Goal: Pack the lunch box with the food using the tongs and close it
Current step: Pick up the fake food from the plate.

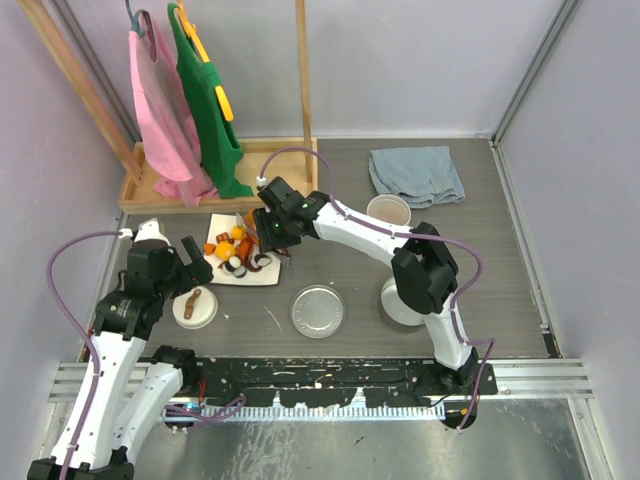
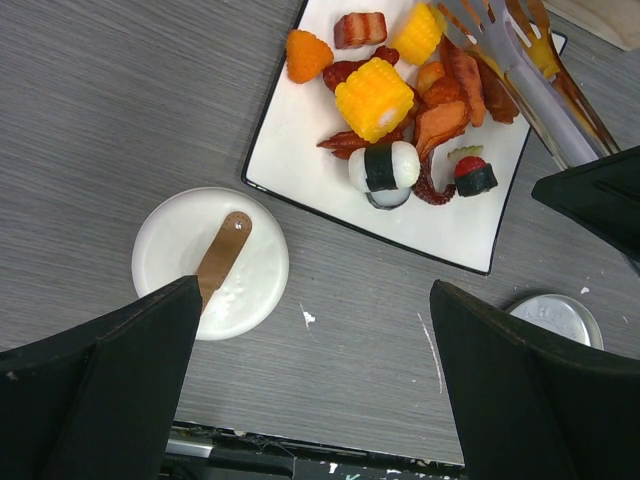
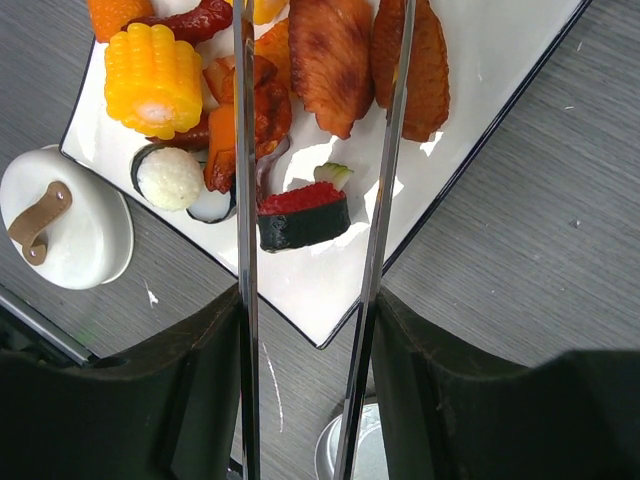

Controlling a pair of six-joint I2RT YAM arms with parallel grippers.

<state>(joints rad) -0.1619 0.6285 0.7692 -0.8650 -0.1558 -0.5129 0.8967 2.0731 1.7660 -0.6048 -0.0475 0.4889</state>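
Right fingers (image 3: 150, 400) grip tongs (image 3: 245, 200), two thin shiny steel arms straddling red-topped black-wrapped roll (image 3: 300, 215); left fingers (image 2: 100, 400) wide, empty.

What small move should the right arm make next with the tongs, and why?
Probably ease the tongs down and squeeze them on one piece of the food. The right gripper holds the tongs, arms apart, over the white square plate where the food lies.
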